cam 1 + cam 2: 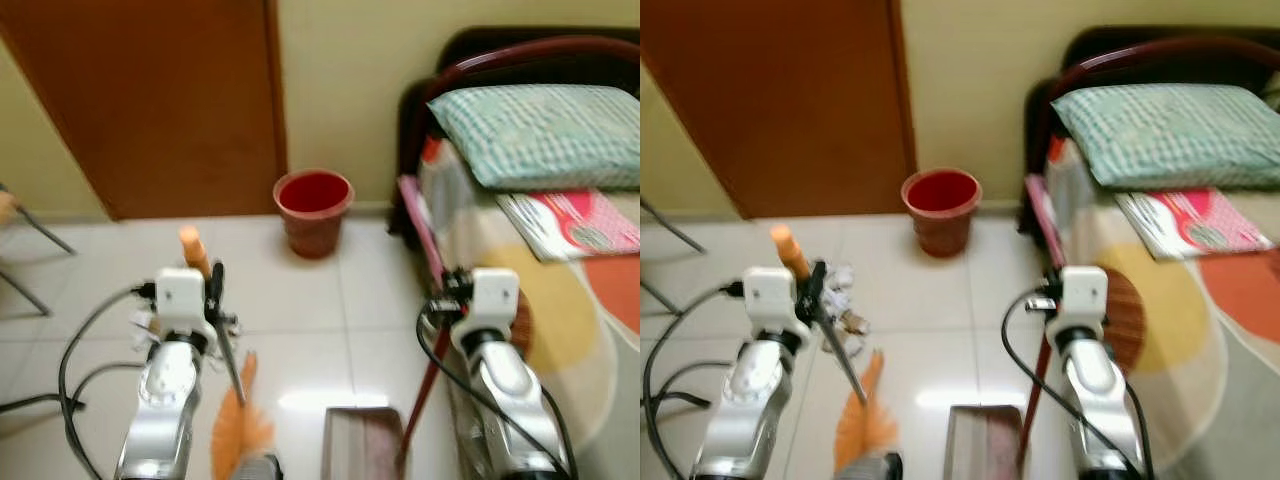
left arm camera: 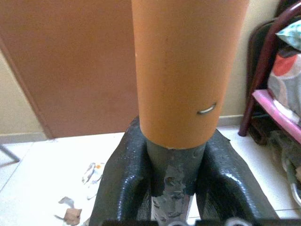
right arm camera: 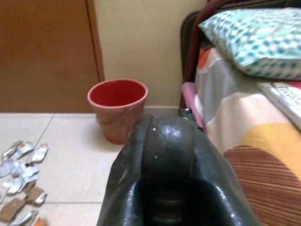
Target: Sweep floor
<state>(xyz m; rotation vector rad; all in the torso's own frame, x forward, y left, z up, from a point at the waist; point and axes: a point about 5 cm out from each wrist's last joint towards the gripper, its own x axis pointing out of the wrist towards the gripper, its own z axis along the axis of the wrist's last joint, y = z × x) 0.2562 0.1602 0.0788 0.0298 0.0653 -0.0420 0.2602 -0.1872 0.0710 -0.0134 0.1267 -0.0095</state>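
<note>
Closest in, the left gripper [image 2: 171, 188] has its two black fingers [image 2: 123, 179] clamped on the grey neck of the broom handle [image 2: 188, 70], just under the orange sleeve, so the broom [image 1: 862, 415] hangs down with its orange bristles low over the tile floor [image 1: 300, 290]. Beside it, between the arms, stands a dustpan [image 1: 362, 440], its dark red handle rising to the right gripper [image 3: 164, 155], whose fingers seem closed round that handle, though the grip itself is hard to make out. The broom looks light and stiff in the shaft, soft at the bristles; I'd judge the hold near the top gives reach but little leverage, so strokes should be short and gentle. The smooth sleeve could slip, so the rougher grey neck is the better purchase. Just ahead of the left arm lies a scatter of torn paper scraps [image 1: 843, 300], light enough to flutter off. Further on a red bin [image 1: 313, 212] stands near the wall by the brown door [image 1: 170, 100], with the bed [image 1: 560, 290] and checked pillow [image 1: 540, 130] at right.
</note>
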